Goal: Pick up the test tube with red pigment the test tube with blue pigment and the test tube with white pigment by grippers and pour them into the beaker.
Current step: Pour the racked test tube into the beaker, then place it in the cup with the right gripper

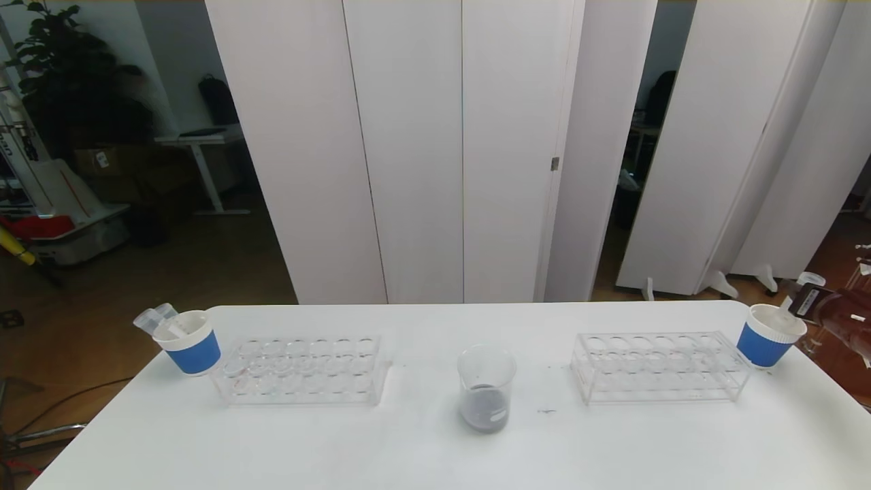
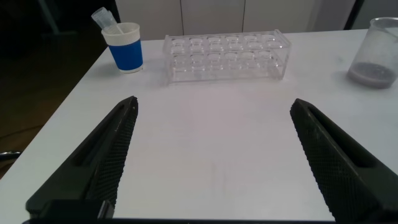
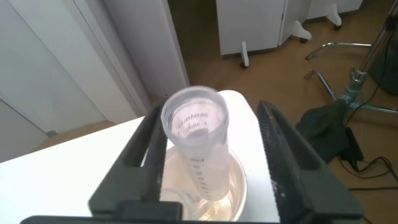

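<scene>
Two hands apart: right hand (image 3: 211, 155) around a tube (image 3: 196, 143) over the table-corner cup (image 1: 769, 335), left hand (image 2: 211, 155) above bare tabletop (image 2: 211, 124).

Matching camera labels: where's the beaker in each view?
Head: beaker mid-table, right of the left rack.
Left wrist: beaker far off past the left rack's end, cut off by the picture's edge.
Right wrist: not in it.
Shared landmark: the left rack, in the head and left wrist views; the right wrist view shares the table, the right corner cup and the tube over it with the head view.
</scene>
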Tool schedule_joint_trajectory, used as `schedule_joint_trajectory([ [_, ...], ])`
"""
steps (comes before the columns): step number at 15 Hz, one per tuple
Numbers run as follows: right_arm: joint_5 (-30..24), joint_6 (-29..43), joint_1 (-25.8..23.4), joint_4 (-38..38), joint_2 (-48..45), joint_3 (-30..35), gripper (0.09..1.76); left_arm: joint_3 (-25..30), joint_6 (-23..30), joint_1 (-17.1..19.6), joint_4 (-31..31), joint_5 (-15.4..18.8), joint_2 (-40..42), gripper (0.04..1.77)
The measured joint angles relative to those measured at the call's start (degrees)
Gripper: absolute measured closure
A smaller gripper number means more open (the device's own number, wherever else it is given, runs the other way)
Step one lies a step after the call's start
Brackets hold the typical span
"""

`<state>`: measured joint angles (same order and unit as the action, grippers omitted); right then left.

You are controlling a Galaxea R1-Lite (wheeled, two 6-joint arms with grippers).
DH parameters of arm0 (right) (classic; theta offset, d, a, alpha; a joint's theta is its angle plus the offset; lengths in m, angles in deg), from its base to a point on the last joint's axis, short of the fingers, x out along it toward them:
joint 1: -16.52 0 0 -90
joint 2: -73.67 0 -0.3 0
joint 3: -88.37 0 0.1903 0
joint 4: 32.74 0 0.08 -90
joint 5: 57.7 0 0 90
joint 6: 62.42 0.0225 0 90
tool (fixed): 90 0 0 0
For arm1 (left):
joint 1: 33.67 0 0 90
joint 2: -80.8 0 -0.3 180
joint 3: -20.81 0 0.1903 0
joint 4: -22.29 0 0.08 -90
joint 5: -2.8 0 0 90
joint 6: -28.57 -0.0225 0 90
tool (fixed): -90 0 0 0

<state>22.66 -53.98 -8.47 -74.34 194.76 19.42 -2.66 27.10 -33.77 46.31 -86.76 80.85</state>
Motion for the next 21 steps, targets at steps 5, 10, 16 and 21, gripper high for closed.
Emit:
schedule_joint_trajectory([
  [5, 0.05, -0.06, 0.02, -0.11, -0.22, 0.10, 0.10, 0.00, -0.01, 0.00, -0.02, 0.00, 0.00, 0.06],
  [10, -0.96, 0.02, -0.17, 0.61, -4.50, -2.27, 0.10, 0.00, -0.01, 0.00, 0.02, -0.02, 0.00, 0.06],
  [16, -4.16, -0.17, -0.06, 13.90, -19.38, -5.29, 0.10, 0.00, 0.00, 0.00, -0.02, 0.00, 0.00, 0.06],
  [21, -9.46, -0.20, 1.10, 30.82, -39.10, -6.12, 0.10, 0.00, -0.01, 0.00, -0.02, 0.00, 0.00, 0.06],
])
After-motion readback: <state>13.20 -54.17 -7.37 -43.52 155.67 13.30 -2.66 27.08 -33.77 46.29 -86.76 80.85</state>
